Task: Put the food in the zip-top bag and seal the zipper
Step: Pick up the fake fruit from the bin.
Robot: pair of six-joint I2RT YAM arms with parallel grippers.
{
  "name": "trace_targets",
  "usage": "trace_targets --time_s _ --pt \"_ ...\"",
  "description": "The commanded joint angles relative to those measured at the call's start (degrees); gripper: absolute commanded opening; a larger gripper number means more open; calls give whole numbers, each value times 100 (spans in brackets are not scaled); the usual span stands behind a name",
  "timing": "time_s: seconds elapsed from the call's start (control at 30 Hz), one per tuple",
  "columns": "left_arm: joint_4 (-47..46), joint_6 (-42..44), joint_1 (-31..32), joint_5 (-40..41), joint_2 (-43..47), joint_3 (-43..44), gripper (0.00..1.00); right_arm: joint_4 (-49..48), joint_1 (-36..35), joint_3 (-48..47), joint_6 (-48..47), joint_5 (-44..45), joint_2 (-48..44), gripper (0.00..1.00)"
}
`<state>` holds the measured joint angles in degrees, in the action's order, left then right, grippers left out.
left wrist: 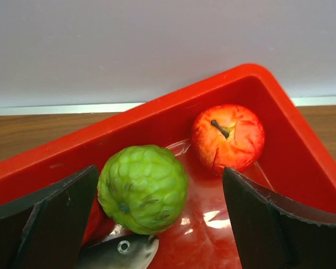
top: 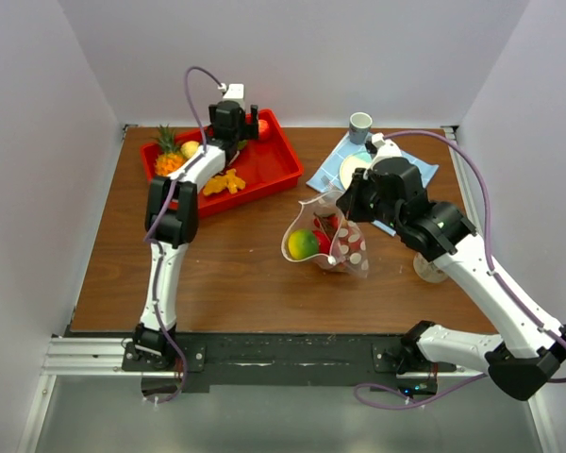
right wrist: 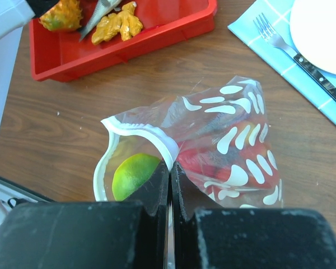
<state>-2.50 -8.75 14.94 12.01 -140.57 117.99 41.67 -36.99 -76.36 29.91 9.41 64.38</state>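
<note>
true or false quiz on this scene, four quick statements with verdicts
1. The left gripper is open over the tray. True.
2. The right gripper is open, clear of the bag. False: it is shut on the bag's rim.
3. The bag is empty. False: a green fruit and red ones lie inside.
4. An apple lies in the tray. True.
</note>
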Motion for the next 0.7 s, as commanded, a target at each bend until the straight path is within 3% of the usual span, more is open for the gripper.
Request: trace_targets --time_s 0.0,0.47,0.57,0.67 --pt "-330 216 -70 73 -119 365 97 -265 17 7 -100 -115 -207 0" --pt "-549 260 -96 267 -603 277 91 -370 25 174 -108 -132 -119 0" --pt "-628 216 -96 258 -612 268 88 -379 8 165 -100 -124 -101 0" --pt "-716 155 -96 197 -516 233 78 -370 17 156 -108 -97 -101 0"
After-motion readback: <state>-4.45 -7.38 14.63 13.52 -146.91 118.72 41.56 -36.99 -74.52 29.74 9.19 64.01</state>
